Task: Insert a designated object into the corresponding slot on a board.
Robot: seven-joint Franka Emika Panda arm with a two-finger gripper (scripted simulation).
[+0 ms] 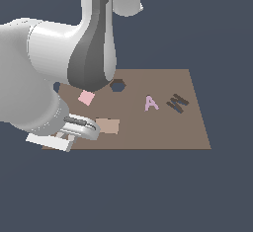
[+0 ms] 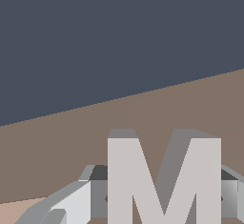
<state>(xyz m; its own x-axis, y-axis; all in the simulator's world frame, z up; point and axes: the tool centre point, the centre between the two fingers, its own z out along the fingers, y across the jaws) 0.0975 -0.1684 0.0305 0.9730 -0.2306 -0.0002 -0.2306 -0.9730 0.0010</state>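
Wrist view: grey M block [image 2: 164, 180] sits between the end effector [image 2: 162, 199] fingers.

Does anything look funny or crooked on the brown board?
The dark M-shaped slot sits tilted on the board, so it reads like a W. Nothing looks spilled or broken. The grey M block sits between the gripper fingers.

This is a simulated test scene, not a real room: a flat brown board [image 1: 148, 127] floats on a plain dark blue-grey background, with smooth rendered surfaces and no furniture or walls.
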